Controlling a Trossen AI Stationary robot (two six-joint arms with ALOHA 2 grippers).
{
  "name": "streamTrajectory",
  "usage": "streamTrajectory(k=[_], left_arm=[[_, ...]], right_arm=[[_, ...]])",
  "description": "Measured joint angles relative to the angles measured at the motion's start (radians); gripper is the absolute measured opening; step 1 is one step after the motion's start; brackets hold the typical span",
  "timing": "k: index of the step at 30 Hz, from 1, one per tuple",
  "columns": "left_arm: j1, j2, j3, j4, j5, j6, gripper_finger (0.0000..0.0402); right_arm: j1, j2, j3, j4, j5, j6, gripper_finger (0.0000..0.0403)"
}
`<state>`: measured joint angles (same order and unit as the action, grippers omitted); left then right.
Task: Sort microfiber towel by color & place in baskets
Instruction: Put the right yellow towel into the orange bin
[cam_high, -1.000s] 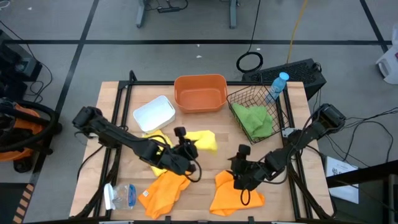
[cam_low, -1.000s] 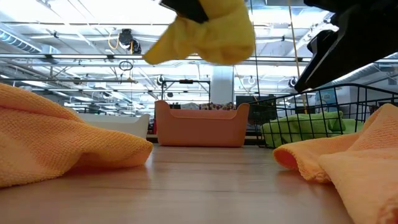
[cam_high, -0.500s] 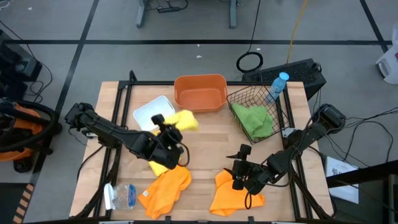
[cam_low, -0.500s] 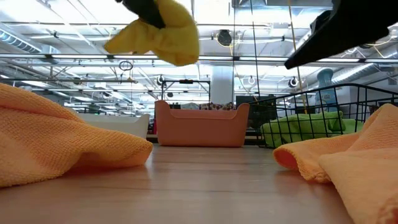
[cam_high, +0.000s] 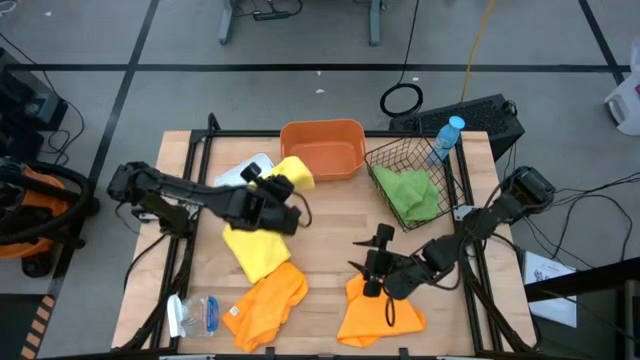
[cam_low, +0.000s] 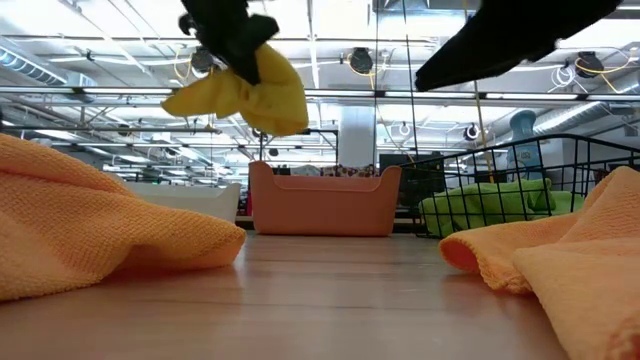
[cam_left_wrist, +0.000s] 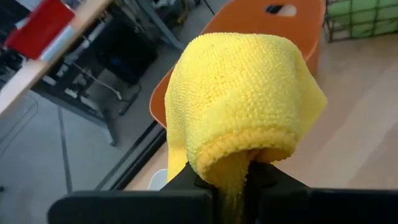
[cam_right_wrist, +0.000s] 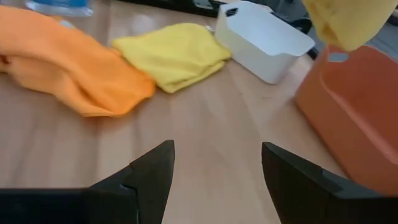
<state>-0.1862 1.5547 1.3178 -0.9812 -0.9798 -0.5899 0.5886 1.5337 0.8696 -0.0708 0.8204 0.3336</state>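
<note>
Left gripper (cam_high: 277, 186); green towel (cam_high: 411, 193) in mesh basket (cam_high: 452, 190)

I see wooden tabletop (cam_high: 330, 225): orange tub (cam_high: 322, 150) at rear; white tray (cam_high: 232, 177), mesh basket (cam_high: 415, 180) flanking it; yellow towel (cam_high: 255, 248), two orange towels (cam_high: 265, 308) nearer front.

The tub (cam_high: 322, 149) stood at the table's (cam_high: 330, 215) far edge, in the middle, with the tray (cam_high: 232, 177) to its left and the mesh basket (cam_high: 415, 175) to its right. One towel (cam_high: 412, 194) lay in the basket, and a bottle (cam_high: 446, 137) stood behind it. The left gripper (cam_high: 277, 187) held a bunched towel (cam_high: 292, 173) in the air between tray and tub. Another towel (cam_high: 254, 247) lay flat below that arm, two more (cam_high: 265, 307) (cam_high: 377, 310) at the near edge. The right gripper (cam_high: 366, 265) hung over the table beside the right one.
</note>
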Motion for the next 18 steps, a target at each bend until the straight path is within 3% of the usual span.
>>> streamTrajectory(k=[7, 13, 18], left_arm=[[0.128, 0.000, 0.000, 0.213, 0.126, 0.309, 0.0025], [0.238, 0.000, 0.030, 0.436, 0.355, 0.583, 0.0025], [0.335, 0.001, 0.030, 0.575, 0.510, 0.683, 0.0025]], right_arm=[[-0.041, 0.000, 0.000, 0.000, -0.009, -0.021, 0.0231], [-0.046, 0.000, 0.000, 0.000, -0.009, -0.015, 0.0231], [-0.046, 0.000, 0.000, 0.000, -0.009, -0.002, 0.0231]])
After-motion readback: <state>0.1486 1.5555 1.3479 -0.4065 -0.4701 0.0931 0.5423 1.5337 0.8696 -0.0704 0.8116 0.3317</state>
